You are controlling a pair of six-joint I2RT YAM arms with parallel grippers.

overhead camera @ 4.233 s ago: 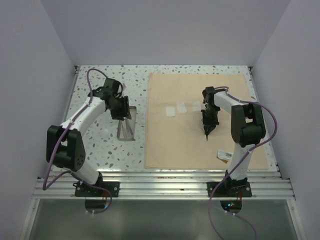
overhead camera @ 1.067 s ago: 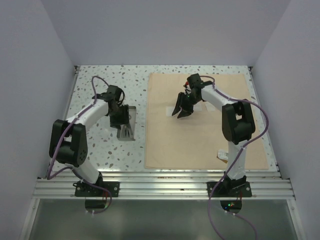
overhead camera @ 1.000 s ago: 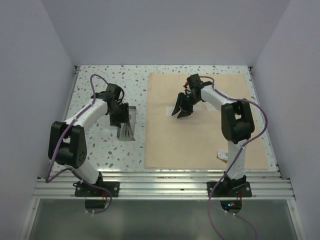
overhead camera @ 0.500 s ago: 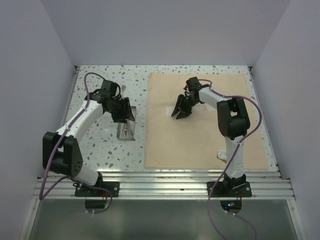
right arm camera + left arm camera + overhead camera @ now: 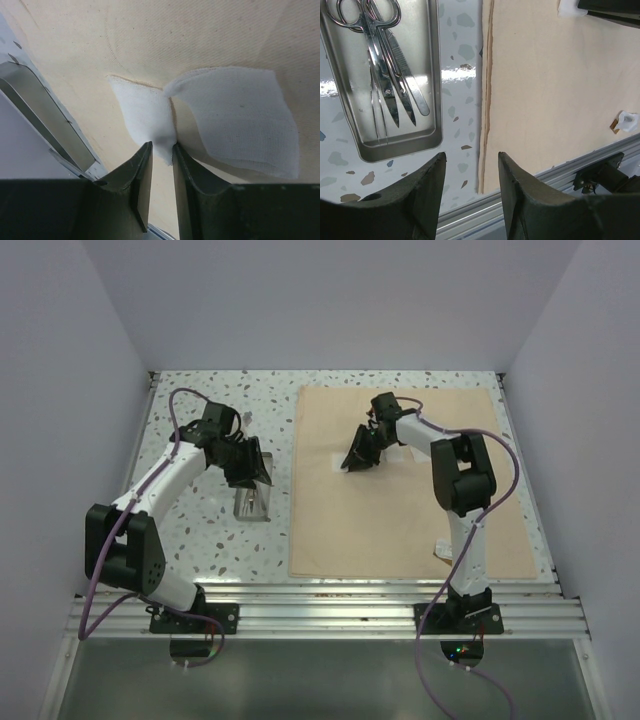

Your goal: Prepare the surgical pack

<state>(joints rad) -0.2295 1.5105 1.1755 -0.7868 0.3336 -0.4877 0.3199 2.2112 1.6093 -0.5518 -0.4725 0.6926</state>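
On the tan cloth (image 5: 210,30), the right tool (image 5: 160,147) is nearly closed and pinches a fold of one gauze square (image 5: 145,112). I judge the gauze to be light, soft and limp, so a gentle pinch at this fold should hold it. The left tool (image 5: 470,160) hangs open and empty near the tray (image 5: 436,75).

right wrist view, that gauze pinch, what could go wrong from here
1. The right gripper pinches one gauze square right down at the tan cloth; it may catch cloth too and wrinkle it on lifting.
2. The second gauze meets the pinched one at a corner and could get dragged along.
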